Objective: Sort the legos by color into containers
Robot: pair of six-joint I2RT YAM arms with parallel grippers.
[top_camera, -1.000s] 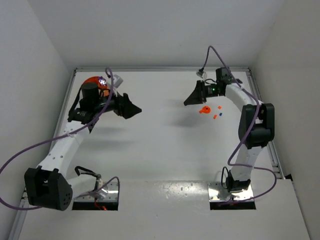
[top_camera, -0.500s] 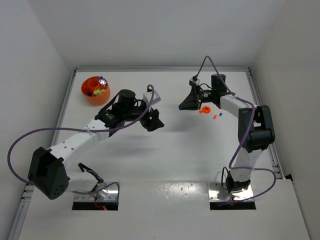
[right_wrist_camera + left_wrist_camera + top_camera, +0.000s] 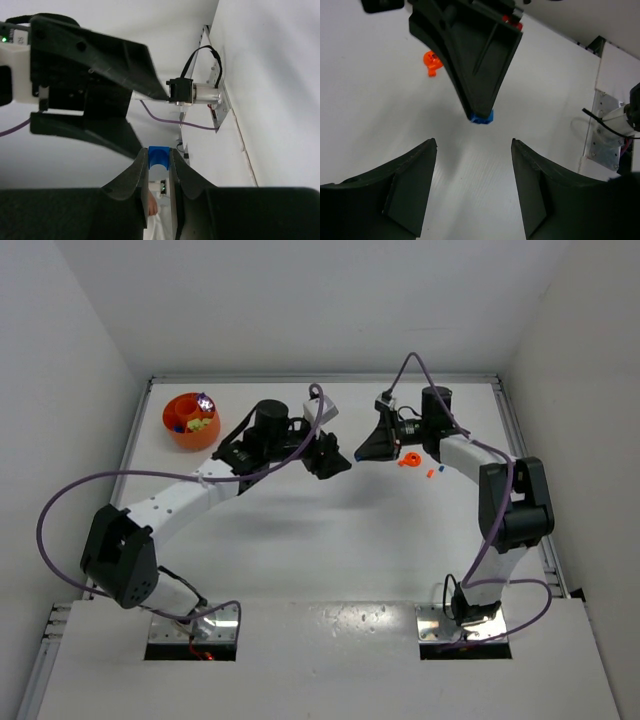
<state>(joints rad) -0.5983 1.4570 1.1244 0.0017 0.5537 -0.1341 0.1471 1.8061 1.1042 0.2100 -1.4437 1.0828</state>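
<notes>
Since a second ago, your left arm has swung off the orange bowl [image 3: 190,420] at the table's far-left corner and come to mid-table. It is now nose to nose with the right arm, which has barely shifted.

The right gripper [image 3: 362,453] is pinched nearly closed, and its fingers [image 3: 135,180] clamp a blue brick [image 3: 159,155] at their very tips. About half the brick stands proud of them. That exposed half looks deliberate to me: it gives the other hand something to take, and the brick is held up off the table [image 3: 330,540], not set down.

The left gripper [image 3: 474,146] faces it with jaws well apart and nothing in them. From its wrist view, the brick sits on the centreline of the gap but just beyond the fingers [image 3: 412,180], touching neither. So you are lined up for a handover, not yet in it. You would need to creep forward until the brick lies between the pads before closing. The right hand should let go only once the left has it; the piece is tiny and could easily pop out.

An orange piece [image 3: 407,460] and a smaller brick [image 3: 431,473] lie loose just right of the right gripper, toward the far edge. The bowl, with a few bricks already in it, is well apart from both hands.
</notes>
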